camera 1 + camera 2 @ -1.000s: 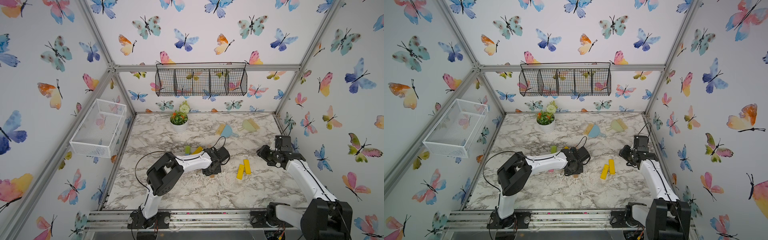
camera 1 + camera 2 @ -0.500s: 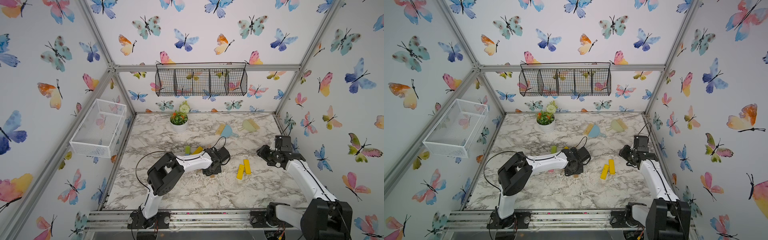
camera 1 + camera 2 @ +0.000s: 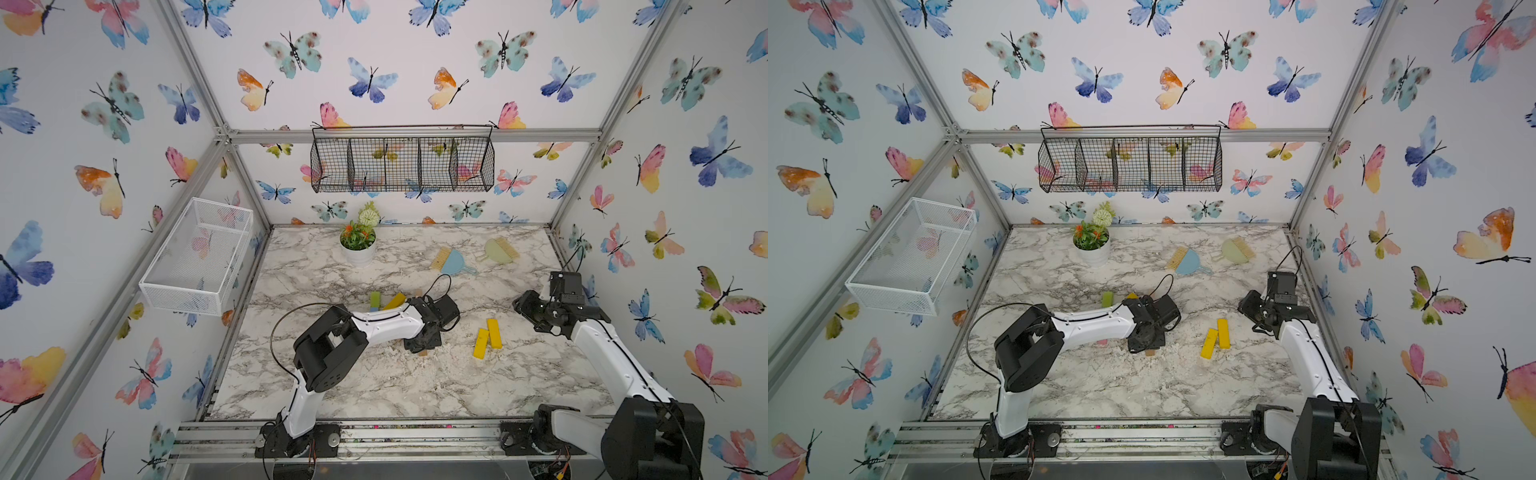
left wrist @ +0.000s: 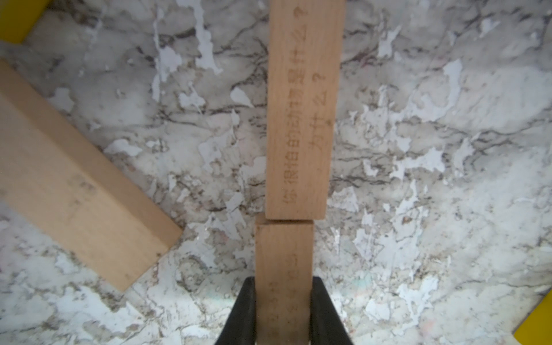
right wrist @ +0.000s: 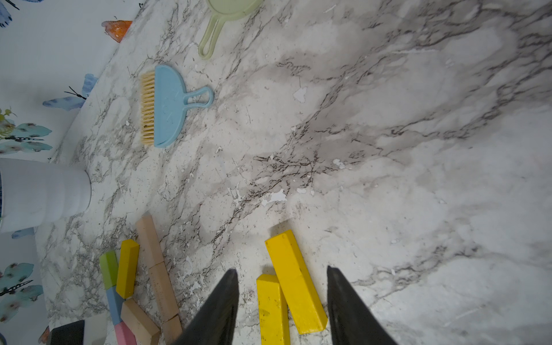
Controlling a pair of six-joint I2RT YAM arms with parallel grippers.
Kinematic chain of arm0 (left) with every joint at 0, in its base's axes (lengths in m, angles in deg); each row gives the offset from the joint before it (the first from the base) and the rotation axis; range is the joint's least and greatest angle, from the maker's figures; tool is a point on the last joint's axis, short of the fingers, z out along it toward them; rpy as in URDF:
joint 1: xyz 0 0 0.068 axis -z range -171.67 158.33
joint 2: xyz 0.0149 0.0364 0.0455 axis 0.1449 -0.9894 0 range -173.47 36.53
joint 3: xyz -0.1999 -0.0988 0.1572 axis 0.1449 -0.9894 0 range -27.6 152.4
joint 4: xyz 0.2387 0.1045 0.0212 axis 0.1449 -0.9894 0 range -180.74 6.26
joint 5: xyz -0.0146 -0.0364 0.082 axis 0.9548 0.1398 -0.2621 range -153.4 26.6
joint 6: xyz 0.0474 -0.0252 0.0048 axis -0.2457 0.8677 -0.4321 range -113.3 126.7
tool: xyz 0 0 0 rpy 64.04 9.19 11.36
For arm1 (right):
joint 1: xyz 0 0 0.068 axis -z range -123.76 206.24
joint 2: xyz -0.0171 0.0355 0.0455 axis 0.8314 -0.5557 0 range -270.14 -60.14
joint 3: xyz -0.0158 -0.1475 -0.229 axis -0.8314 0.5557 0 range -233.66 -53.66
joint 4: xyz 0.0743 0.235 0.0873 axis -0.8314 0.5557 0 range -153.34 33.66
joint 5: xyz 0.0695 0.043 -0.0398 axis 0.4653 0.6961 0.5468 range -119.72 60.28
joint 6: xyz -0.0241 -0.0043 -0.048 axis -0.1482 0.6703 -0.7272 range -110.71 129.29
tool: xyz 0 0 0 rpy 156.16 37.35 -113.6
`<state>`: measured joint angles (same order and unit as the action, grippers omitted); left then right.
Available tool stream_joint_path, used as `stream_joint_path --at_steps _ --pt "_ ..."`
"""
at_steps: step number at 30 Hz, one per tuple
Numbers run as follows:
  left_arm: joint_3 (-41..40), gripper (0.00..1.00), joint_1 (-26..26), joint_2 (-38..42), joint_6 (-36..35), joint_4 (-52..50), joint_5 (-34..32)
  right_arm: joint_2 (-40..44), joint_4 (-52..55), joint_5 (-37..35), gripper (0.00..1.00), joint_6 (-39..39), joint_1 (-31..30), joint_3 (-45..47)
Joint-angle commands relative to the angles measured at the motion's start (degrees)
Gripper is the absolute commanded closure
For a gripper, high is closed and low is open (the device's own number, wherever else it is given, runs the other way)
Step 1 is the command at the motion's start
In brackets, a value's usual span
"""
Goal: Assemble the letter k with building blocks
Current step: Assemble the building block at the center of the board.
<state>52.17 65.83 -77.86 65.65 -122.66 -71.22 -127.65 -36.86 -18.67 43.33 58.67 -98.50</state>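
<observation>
Though seemingly flat, left gripper's (image 4: 283,282) block (image 4: 283,254).

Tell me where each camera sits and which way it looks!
Top views: high above the arm bases, looking down on the marble table; both arms, left gripper and right gripper show.
Left wrist: on the left arm, looking straight down; its fingers pinch a tan block.
Right wrist: on the right arm, looking slantwise across the table at two yellow blocks; its open fingers show.
Shared: top and right wrist views both show the yellow blocks and blue brush.
</observation>
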Motion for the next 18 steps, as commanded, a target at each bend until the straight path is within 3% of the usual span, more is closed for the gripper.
stream_joint_path --at_steps 1,18 --pt "0.19 0.99 0.05 -1.75 -0.48 -3.62 -0.4 0.43 -0.35 0.89 0.5 0.41 0.29 0.81" --pt "1.53 1.0 0.1 -3.47 -2.87 -3.71 -0.45 0.01 -0.55 1.15 0.5 0.5 0.3 1.16"
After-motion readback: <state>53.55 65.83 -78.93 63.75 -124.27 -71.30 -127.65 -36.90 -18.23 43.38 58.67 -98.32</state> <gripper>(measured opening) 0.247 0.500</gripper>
